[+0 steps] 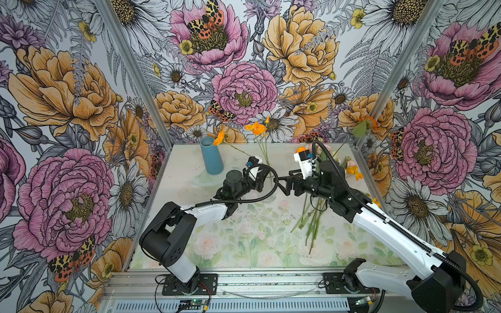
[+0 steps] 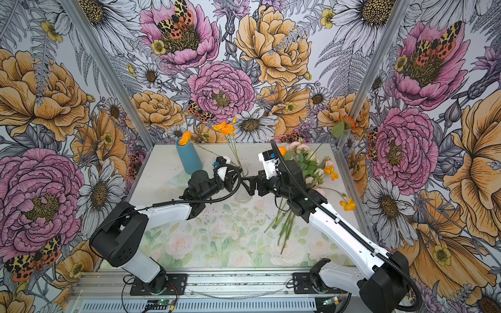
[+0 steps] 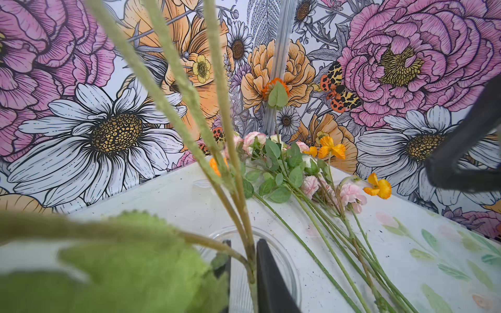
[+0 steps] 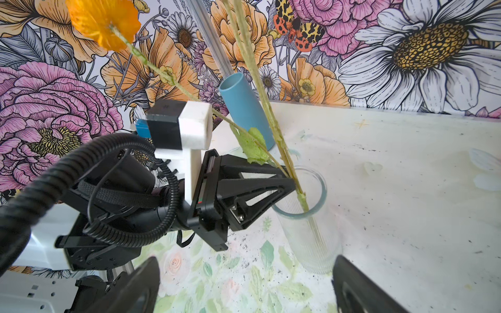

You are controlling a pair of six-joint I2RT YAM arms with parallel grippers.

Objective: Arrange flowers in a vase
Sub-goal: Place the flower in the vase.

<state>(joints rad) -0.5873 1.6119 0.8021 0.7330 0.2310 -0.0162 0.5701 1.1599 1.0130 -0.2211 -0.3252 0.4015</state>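
Our left claw (image 4: 290, 180) sat at the rim of the glass vase (image 4: 311, 233). Its fingers (image 3: 268, 276) were parted only a little, with thin green stems (image 3: 245, 235) standing between them. The stems lay against one finger and a sliver of gap showed beside the other, so we saw no squeeze on them. They ran down inside the glass. Above the claw they fanned out to orange heads (image 1: 256, 128), and one head (image 1: 219, 136) leaned over near the mouth of the blue vase (image 1: 211, 157). A green leaf (image 4: 253, 146) hung on that stem just above the claw.

Our right claw (image 4: 245, 259) faced the left one from the other side of the glass vase. It was spread wide, held nothing, and was well above the table and just beside the glass.

The glass vase stood near the middle of the surface (image 1: 189, 189), and the blue vase stood upright farther back, on the left arm's side. The loose flowers (image 3: 298, 173) lay in a heap on the right arm's side, partly under that arm. They had pink, cream and yellow-orange heads toward the back wall, and their cut ends (image 1: 311, 219) pointed toward the front. One taller orange bloom (image 1: 364, 124) rose against the corner post behind them.
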